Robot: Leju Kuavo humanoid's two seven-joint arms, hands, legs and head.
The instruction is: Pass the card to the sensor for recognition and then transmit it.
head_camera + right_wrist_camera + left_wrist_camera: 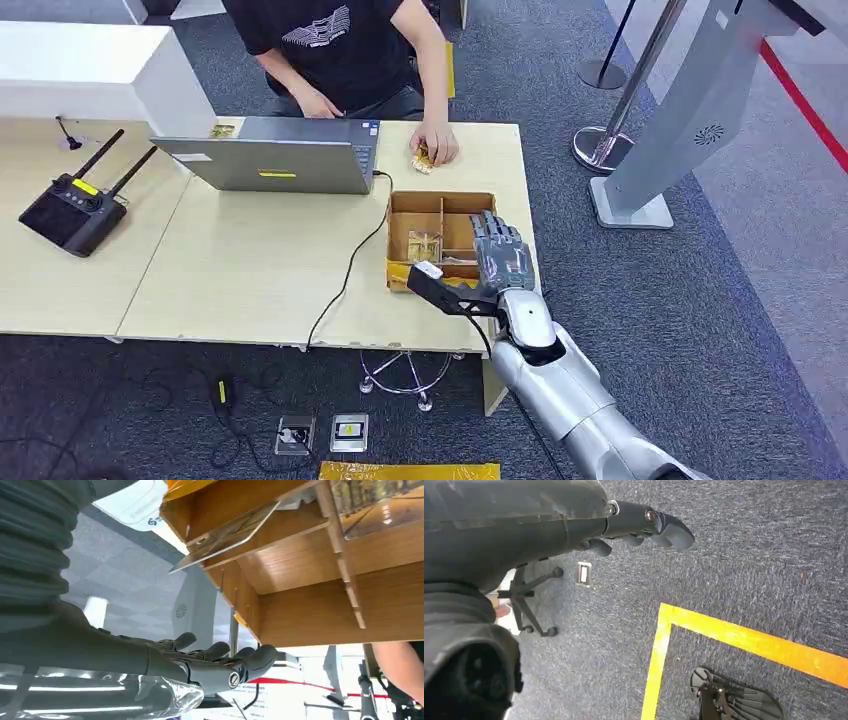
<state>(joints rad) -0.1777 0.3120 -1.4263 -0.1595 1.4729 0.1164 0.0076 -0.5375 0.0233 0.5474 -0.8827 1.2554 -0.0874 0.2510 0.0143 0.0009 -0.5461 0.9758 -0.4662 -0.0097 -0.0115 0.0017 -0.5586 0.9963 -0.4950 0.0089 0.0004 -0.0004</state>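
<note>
I see the right hand (500,255) raised over the wooden box (400,210) on the table (250,270), at the box's edge away from the laptop; its fingers (220,652) are stretched out and a little apart, with nothing between them. From the right wrist camera the box shows its dividers, and a card (225,532) leans tilted inside one compartment; the hand is near the box but apart from the card. From the head camera I can make out a pale card (424,245) lying in the compartment of the box on the laptop side, just beside the hand; I cannot tell whether it is the same one.

My left hand (644,527) hangs over the carpet (734,560) beside a yellow floor line (744,640), well away from the box; its fingers look loosely curled with nothing in them, though I cannot tell firmly how they lie.

Behind the box sits a person (340,50), one hand resting on a small gold thing (424,158) on the table just beyond the box; a laptop (270,155) stands beside the box, its cable (345,270) running past the box; a black remote controller (75,205) lies well apart from the box, past the laptop.
</note>
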